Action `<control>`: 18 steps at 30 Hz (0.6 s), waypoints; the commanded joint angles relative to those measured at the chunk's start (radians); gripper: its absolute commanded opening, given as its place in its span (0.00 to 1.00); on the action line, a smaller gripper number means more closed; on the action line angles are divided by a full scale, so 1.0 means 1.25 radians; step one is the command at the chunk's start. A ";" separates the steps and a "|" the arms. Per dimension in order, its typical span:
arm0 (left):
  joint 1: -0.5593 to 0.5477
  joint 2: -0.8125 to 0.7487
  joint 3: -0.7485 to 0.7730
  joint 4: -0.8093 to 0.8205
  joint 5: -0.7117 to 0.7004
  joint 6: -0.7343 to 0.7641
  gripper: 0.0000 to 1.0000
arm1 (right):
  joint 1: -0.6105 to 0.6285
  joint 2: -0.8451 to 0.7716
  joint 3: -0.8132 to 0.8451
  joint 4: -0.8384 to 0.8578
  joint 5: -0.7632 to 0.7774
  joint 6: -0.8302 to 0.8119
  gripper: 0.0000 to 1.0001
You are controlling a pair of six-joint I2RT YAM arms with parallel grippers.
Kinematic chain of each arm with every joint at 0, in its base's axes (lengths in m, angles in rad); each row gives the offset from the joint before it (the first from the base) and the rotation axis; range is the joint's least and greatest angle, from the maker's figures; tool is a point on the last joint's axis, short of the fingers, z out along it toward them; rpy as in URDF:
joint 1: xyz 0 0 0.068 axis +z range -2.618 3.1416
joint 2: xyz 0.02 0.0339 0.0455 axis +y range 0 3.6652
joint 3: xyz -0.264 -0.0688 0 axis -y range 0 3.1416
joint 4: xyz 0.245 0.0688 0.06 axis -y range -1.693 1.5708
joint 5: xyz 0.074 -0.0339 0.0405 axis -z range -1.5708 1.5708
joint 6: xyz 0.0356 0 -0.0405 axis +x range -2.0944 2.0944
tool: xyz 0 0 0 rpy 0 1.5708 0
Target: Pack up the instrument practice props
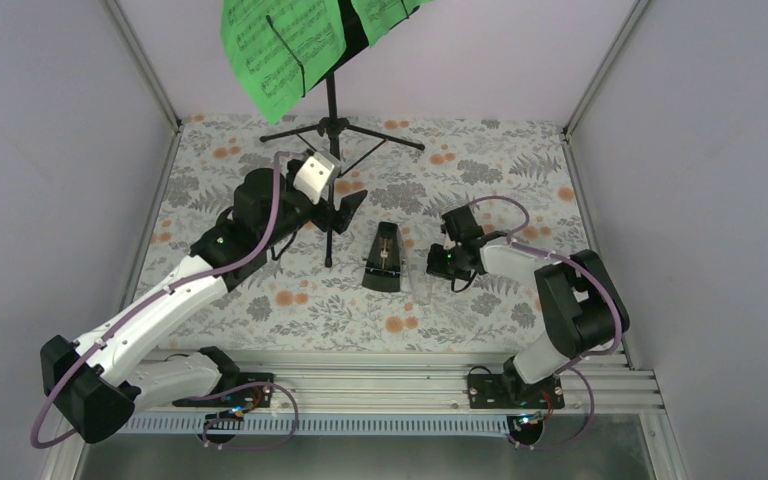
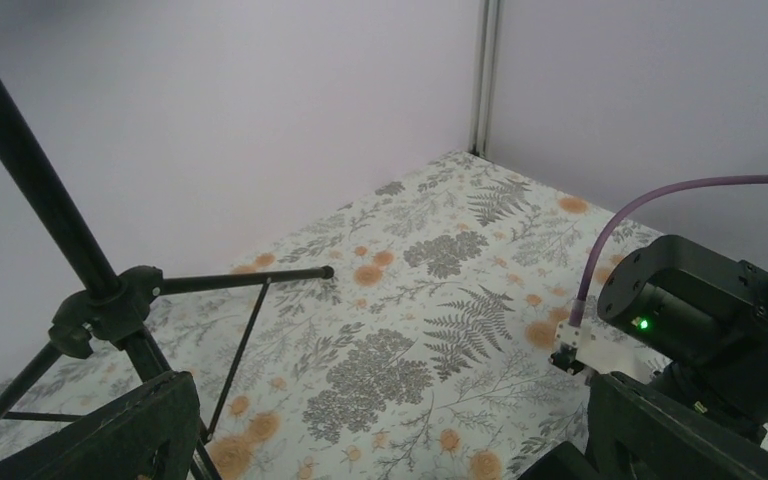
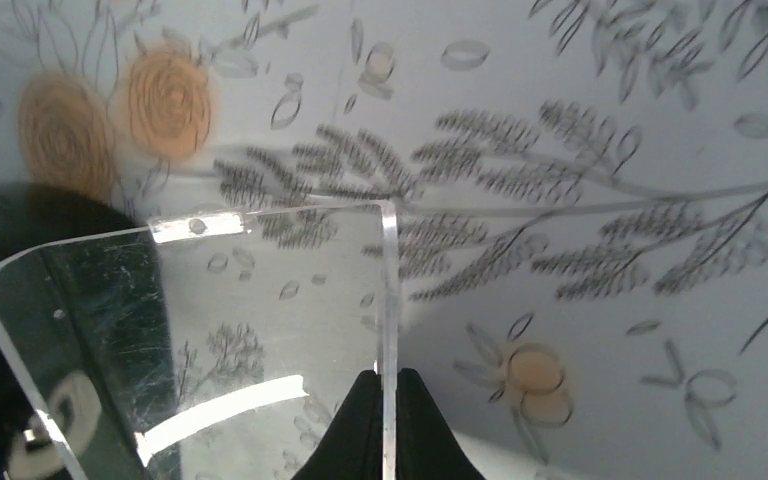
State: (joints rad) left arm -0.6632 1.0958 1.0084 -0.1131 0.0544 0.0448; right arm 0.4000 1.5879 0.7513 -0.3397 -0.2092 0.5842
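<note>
The black tripod music stand [image 1: 331,130] stands at the back, with bright green music sheets [image 1: 280,45] on its desk. Its hub and legs [image 2: 100,305] show at the left of the left wrist view. My left gripper [image 1: 336,214] is open beside the stand's lower pole; only floral cloth lies between its fingers [image 2: 130,430]. The dark pyramid-shaped metronome [image 1: 385,258] stands mid-table. Just right of it, my right gripper [image 1: 438,265] is shut on the edge of a clear plastic panel [image 3: 260,330], pinched between black fingertips [image 3: 360,430].
Floral cloth [image 1: 480,170] covers the table, with pale walls on three sides and a corner post [image 2: 484,75]. The right arm's wrist and purple cable [image 2: 700,315] show well beyond my left gripper's right finger. An aluminium rail [image 1: 390,385] runs along the near edge.
</note>
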 commanded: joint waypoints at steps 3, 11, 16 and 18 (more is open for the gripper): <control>-0.008 0.012 -0.008 0.006 0.012 0.008 0.96 | 0.085 0.001 -0.027 -0.187 0.094 0.030 0.04; -0.014 0.009 -0.010 0.007 0.013 0.009 0.96 | 0.158 -0.049 -0.063 -0.223 0.127 0.061 0.04; -0.020 0.005 -0.014 0.012 0.015 0.017 0.96 | 0.199 -0.049 -0.073 -0.247 0.135 0.064 0.04; -0.024 0.002 -0.016 0.016 0.015 0.020 0.96 | 0.222 -0.050 -0.073 -0.260 0.145 0.068 0.04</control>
State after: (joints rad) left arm -0.6838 1.1099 1.0065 -0.1104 0.0620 0.0467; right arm 0.6216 1.4929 0.7151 -0.5205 -0.0643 0.6521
